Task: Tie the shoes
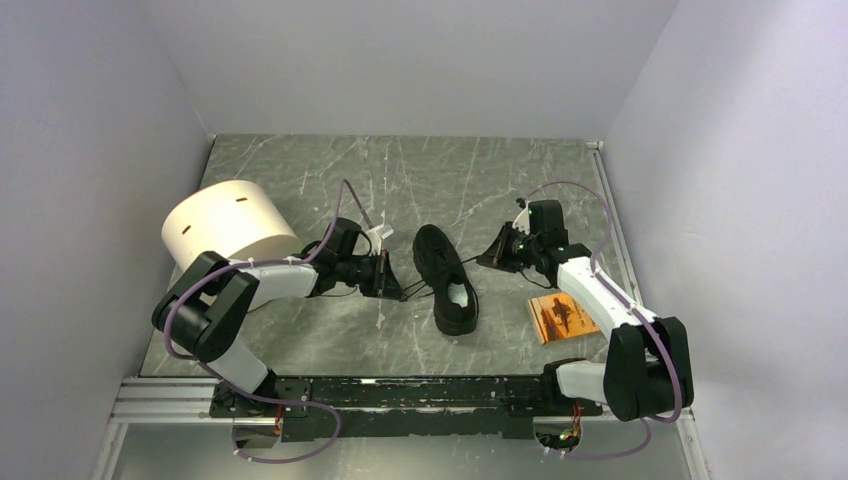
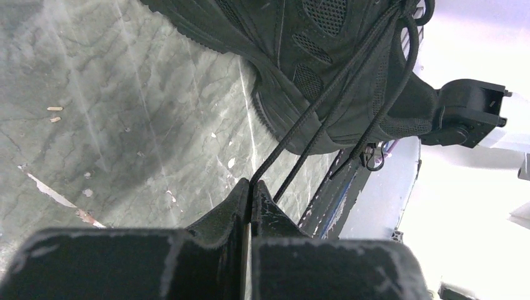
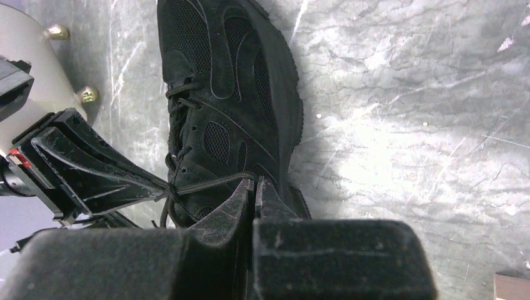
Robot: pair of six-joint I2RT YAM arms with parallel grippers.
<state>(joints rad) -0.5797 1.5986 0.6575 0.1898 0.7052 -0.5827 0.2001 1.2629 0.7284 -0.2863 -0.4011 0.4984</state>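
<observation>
The counter [image 1: 480, 180] is a grey-green slab with a marbled pattern, crossed by pale veins and scratches. The left wrist view shows a few light chips [image 2: 55, 113] on it. Plain pale walls [image 1: 90, 150] close it in on the left, the right and the far side, and a metal rail [image 1: 170, 398] runs along the near edge.

The black sneaker [image 1: 446, 278] lies near the middle of the counter between the two arms, toe toward the far wall and its pale insole showing at the heel end. The left fingers [image 2: 228, 209] are pressed together on a thin black lace [image 2: 325, 112] that runs taut up to the shoe. The right fingers [image 3: 237, 206] are likewise closed on a lace stretched across the shoe's side.

A cream drum [image 1: 228, 225] stands at the left behind the left arm. An orange booklet [image 1: 562, 317] lies flat to the right of the shoe, well apart from it.
</observation>
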